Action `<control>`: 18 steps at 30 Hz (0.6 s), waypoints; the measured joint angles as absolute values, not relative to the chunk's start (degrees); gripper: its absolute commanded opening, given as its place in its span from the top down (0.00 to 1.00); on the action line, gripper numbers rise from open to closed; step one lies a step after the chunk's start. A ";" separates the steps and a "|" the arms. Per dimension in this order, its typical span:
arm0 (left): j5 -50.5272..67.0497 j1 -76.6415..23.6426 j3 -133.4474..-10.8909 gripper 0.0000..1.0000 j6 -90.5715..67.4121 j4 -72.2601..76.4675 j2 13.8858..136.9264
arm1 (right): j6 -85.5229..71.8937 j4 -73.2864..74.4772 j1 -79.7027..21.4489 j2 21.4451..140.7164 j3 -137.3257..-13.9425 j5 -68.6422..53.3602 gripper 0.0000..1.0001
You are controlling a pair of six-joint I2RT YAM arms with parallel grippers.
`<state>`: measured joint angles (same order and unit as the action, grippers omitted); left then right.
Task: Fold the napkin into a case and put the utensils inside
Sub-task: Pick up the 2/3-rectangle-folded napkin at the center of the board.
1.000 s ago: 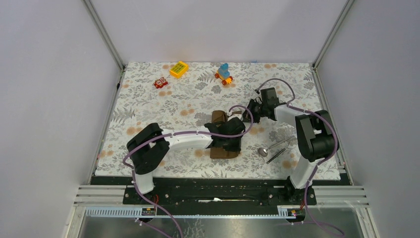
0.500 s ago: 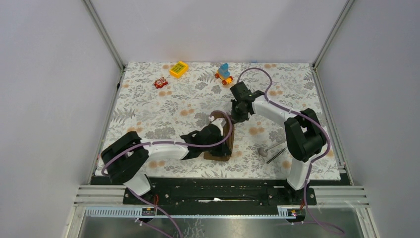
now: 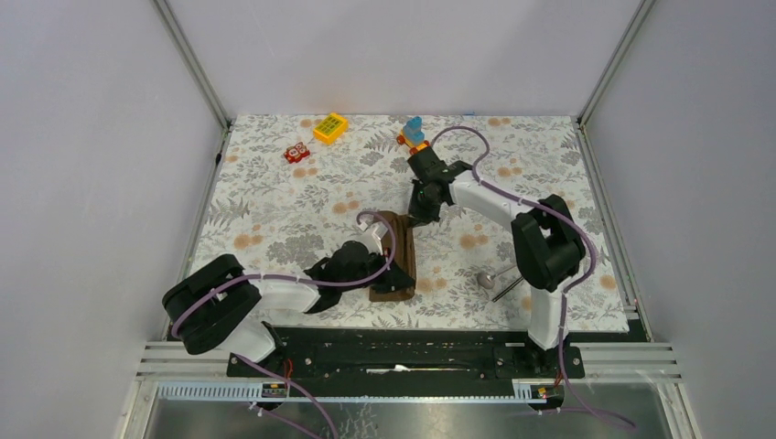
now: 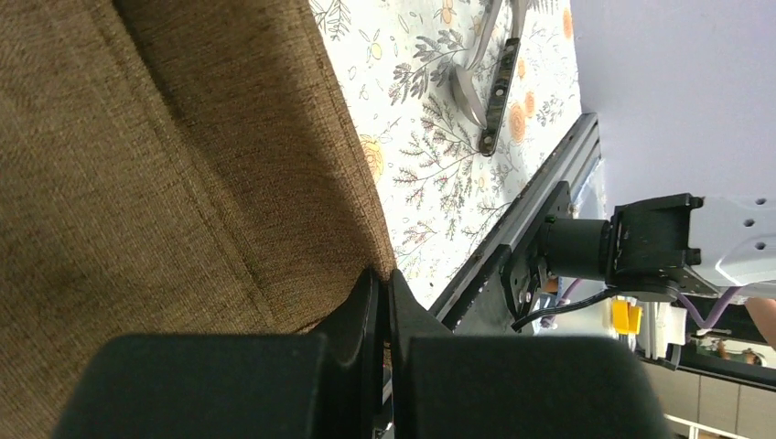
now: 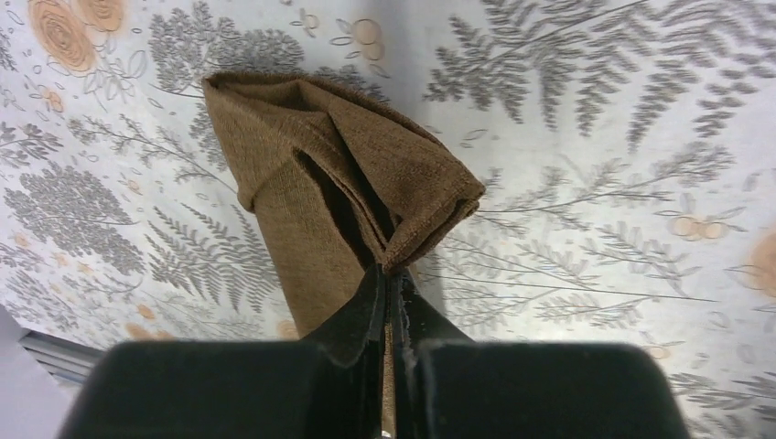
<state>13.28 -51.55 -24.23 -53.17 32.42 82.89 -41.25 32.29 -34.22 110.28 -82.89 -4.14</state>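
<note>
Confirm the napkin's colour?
Plain dark brown, woven texture, no print; the napkin shows best in the right wrist view.

Pale grey walls [image 3: 91, 137], aluminium corner posts [image 3: 192, 64], floral tablecloth [image 3: 274, 210], even light

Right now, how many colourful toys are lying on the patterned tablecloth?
3. A yellow block near the far edge, a small red toy left of it, and a blue-and-orange toy at far centre, partly behind the right arm. The arms could hide more.

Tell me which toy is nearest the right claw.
The blue-and-orange wheeled toy, directly beyond the right claw; the yellow block and red toy lie further left.
</note>
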 measured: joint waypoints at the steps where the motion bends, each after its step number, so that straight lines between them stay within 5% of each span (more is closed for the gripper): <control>1: 13.39 -51.35 -23.68 1.00 -53.32 33.43 82.87 | -42.24 32.67 -34.79 111.09 -83.96 -4.03 1.00; 10: 15.62 -46.74 -15.38 1.00 -56.75 44.01 82.87 | -49.08 40.53 -41.91 120.20 -98.50 2.68 1.00; 18: 16.38 -46.30 -14.06 0.48 -56.99 41.12 80.18 | -50.04 44.27 -44.62 124.51 -104.14 7.25 1.00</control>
